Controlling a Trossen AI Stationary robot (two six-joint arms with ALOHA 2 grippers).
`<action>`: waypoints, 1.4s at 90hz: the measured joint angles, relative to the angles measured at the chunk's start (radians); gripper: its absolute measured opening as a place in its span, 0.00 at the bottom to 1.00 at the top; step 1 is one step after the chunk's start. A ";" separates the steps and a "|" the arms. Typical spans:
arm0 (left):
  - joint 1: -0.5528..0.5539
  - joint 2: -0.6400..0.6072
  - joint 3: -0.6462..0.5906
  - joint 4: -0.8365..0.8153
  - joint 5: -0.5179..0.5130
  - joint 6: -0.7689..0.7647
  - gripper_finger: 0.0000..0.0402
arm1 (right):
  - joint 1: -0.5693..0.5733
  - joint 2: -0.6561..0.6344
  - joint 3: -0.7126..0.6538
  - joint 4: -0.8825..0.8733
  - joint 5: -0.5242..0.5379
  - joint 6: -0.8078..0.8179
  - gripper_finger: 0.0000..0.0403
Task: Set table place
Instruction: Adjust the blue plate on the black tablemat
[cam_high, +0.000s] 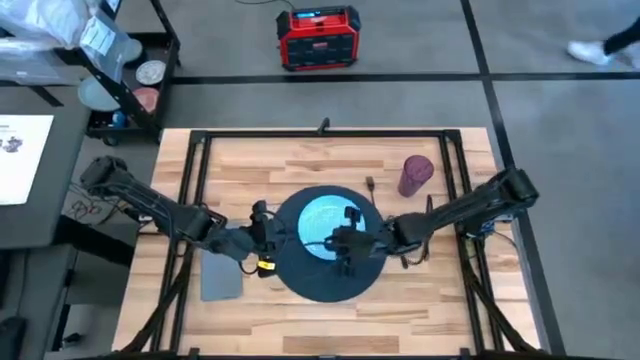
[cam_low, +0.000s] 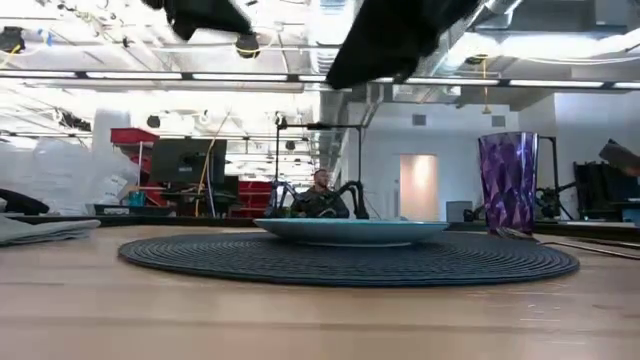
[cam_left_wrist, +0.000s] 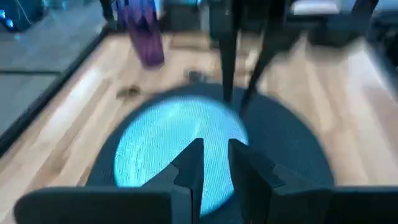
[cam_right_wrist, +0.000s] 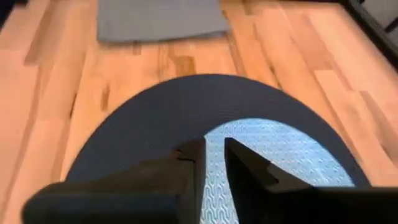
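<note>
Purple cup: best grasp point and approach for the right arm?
Grip the purple cup across its side wall around mid-height, coming in level from the right arm's side. It stands upright on the table, apart from the mat, so its flanks look open. Its faceted walls flare slightly upward, so a mid-height pinch probably seats best.

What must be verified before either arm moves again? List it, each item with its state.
1. Plate sits on the mat: ok, roughly centred.
2. Cup upright, off the mat: ok, beyond the mat's rim on the right arm's side.
3. Napkin flat on the table: ok, beside the mat on the left arm's side.
4. Left gripper empty: ok, fingers slightly apart above the plate, nothing between them.
5. Right gripper empty: ok, narrow gap, hovering over the plate's edge.
6. Fork, knife and spoon placed: cannot tell, only a small dark item near the cup.
</note>
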 joint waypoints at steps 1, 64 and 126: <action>0.003 0.007 -0.010 -0.001 0.006 0.000 0.15 | 0.004 -0.003 0.000 -0.004 0.004 0.003 0.15; 0.013 0.491 0.047 0.059 -0.144 0.511 0.15 | 0.101 -0.045 0.002 -0.109 0.172 0.087 0.16; 0.055 0.504 0.041 0.188 -0.046 0.601 0.15 | 0.101 -0.045 0.002 -0.094 0.173 0.098 0.16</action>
